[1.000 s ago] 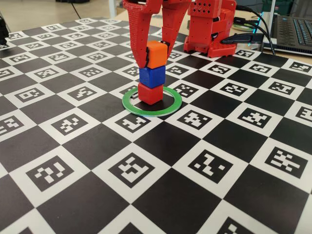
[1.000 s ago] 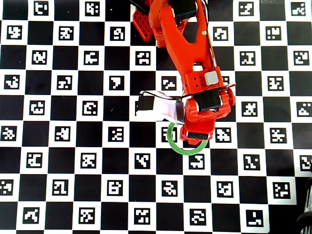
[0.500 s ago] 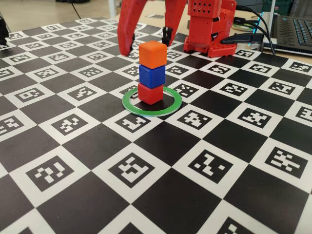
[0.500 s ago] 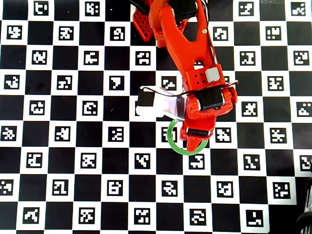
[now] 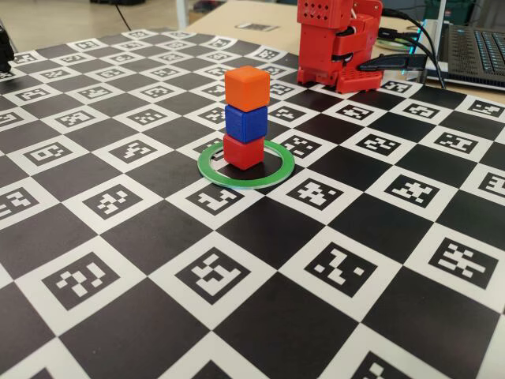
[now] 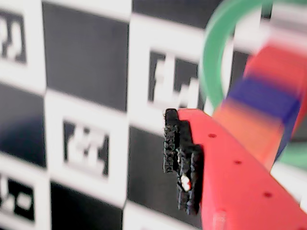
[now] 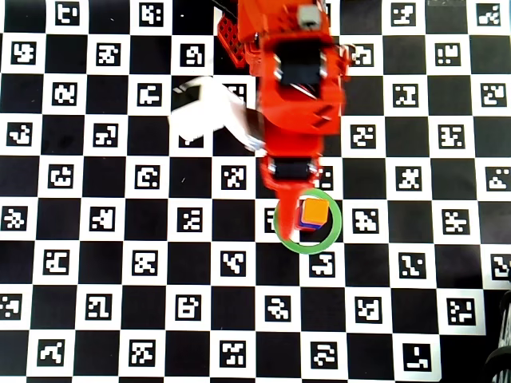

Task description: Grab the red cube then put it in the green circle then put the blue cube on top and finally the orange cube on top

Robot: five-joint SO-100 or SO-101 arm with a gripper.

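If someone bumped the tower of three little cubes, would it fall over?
Probably yes. The small matte orange plastic cube only rests on the small dark-blue plastic cube, which sits on the small red plastic cube; nothing visible joins them. The stack is tall and narrow and looks slightly uneven, so a sideways nudge would likely topple the top cubes first.

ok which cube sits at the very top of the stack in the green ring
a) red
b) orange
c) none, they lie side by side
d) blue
b: the orange cube tops the blue cube, which rests on the red cube inside the green ring.
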